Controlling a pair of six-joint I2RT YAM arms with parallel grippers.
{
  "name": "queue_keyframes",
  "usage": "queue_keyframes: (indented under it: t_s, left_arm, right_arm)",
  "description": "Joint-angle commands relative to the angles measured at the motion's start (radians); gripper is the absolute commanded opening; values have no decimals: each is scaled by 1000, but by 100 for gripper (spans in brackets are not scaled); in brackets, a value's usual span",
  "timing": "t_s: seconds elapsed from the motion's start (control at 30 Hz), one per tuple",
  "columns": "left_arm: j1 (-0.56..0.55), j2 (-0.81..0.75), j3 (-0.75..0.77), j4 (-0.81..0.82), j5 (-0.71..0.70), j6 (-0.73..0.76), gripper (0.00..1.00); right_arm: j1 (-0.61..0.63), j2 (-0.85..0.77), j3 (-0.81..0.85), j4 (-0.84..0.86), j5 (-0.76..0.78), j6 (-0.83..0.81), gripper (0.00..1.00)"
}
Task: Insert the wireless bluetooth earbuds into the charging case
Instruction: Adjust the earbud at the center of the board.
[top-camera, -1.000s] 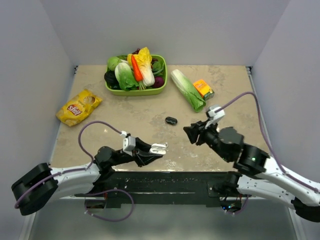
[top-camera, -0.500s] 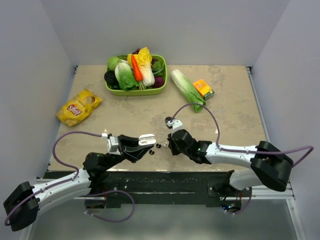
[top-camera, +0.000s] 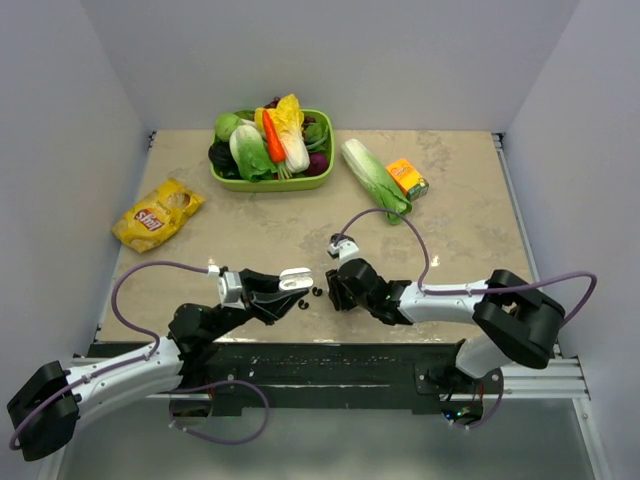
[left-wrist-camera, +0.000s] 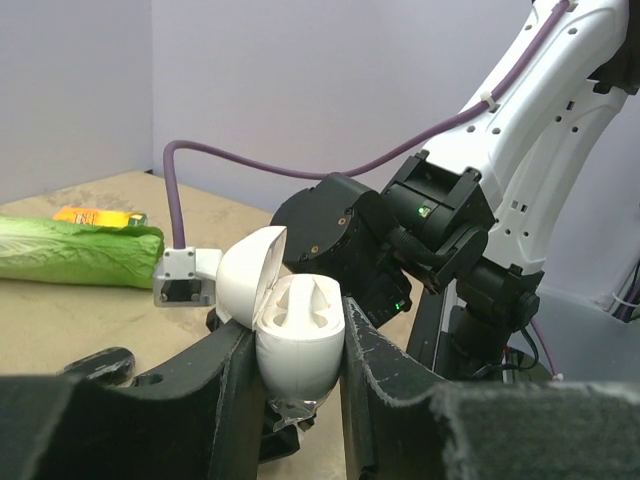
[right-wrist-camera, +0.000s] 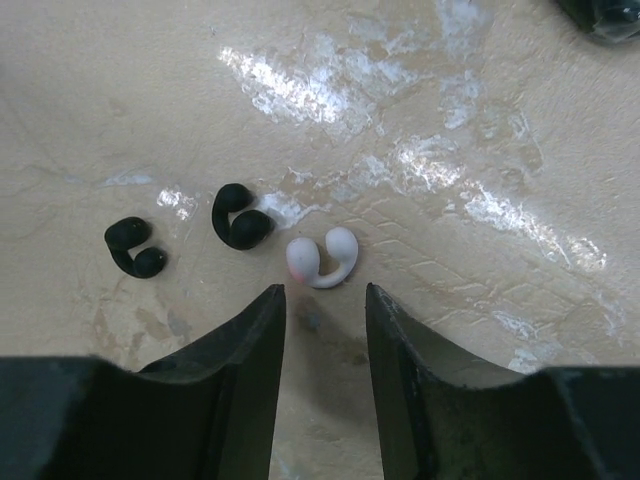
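My left gripper (top-camera: 296, 284) is shut on a white charging case (left-wrist-camera: 298, 350), lid open, and holds it above the table at the near middle; it is also in the top view (top-camera: 294, 277). One white earbud (right-wrist-camera: 322, 258) lies on the table just beyond my right gripper (right-wrist-camera: 322, 293), which is open, empty and low over the table. Two black earbuds (right-wrist-camera: 240, 218) (right-wrist-camera: 135, 247) lie to its left, and show in the top view as small dark specks (top-camera: 316, 293). In the top view the right gripper (top-camera: 330, 293) sits just right of the case.
A dark object (right-wrist-camera: 605, 15) lies at the top right edge of the right wrist view. A green basket (top-camera: 232, 181) of vegetables stands at the back. A bok choy (top-camera: 375, 180) and an orange box (top-camera: 407, 178) lie back right. A yellow chips bag (top-camera: 158, 213) lies left.
My right arm has swung in from the right and lowered to the earbuds at the table's near middle. My left gripper has drawn slightly left with the case.
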Motion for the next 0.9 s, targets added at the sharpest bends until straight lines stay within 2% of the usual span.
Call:
queue_keyframes:
  t_s: [0.0,0.1,0.17,0.23,0.33,0.53,0.63,0.87]
  left_arm:
    - [-3,-2,-107,32,-21,29,0]
    - [-3,8,-107,42,-21,28,0]
    - [-3,14,-107,45,-19,23,0]
    - [-3,14,-107,47,-19,22,0]
    - [-3,14,-107,47,-21,21,0]
    - [-3,22,-110,55,-19,18,0]
    - [-3,17,-112,53,-19,18,0]
    - [-3,20,-125,65,-22,15,0]
  right_arm:
    - [-1,-61,8,38,69,-25,43]
    - [-30,-72,2,42,83,-14,43]
    - [-61,-73,-2,54,68,-1,39]
    - [-113,-66,-13,85,34,12,29]
    - [-138,-37,1,110,8,10,19]
    - [-146,49,54,143,-50,7,8]
    - [-146,85,57,163,-79,13,4]
    - [-146,79,4,192,-110,13,2]
